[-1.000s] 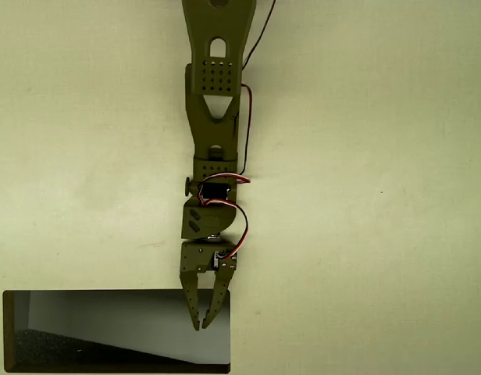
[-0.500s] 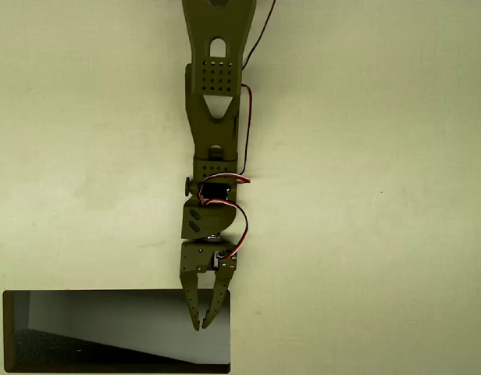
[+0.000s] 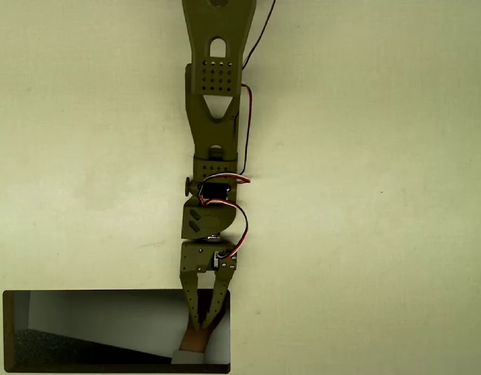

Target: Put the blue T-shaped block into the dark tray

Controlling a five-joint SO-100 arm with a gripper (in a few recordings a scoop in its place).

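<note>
In the overhead view, the olive tool (image 3: 201,324) hangs over the right end of the dark tray (image 3: 8,332) at the lower left of the frame, fingers slightly spread. A person's hand and wrist show beneath them within the tray. The tray sits on the pale worktop (image 3: 365,195).

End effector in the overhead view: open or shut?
Cannot tell. The end effector's fingers taper to nearly meeting tips above the dark tray's right end, with a tan thing just below them; any grip is unclear.
</note>
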